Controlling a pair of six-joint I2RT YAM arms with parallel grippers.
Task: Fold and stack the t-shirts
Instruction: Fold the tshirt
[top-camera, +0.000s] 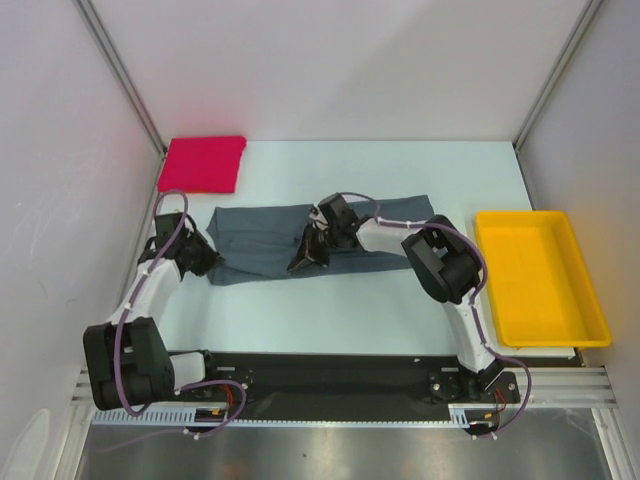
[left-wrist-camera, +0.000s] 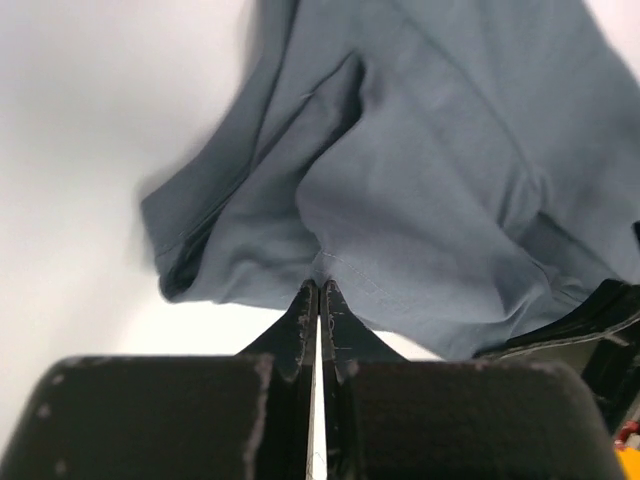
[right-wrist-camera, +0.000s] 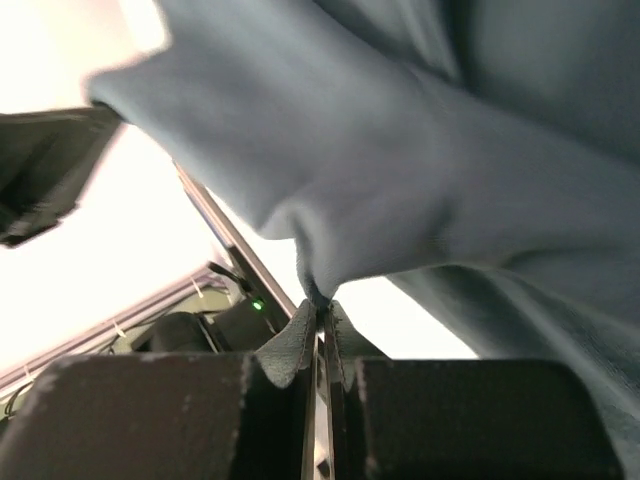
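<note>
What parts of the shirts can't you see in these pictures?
Top view: the right gripper covers the middle of the grey shirt.
Left wrist view: the top and right edges cut the grey shirt off.
Right wrist view: the grey shirt is blurred close up.
Top view: the red shirt is too small to show its folds.

Yellow tray (top-camera: 540, 275) at table (top-camera: 400, 170) right edge.

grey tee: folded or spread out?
Partly folded: the grey t-shirt lies as a long rumpled band, not a compact rectangle; left gripper and right gripper each pinch its cloth.
</note>
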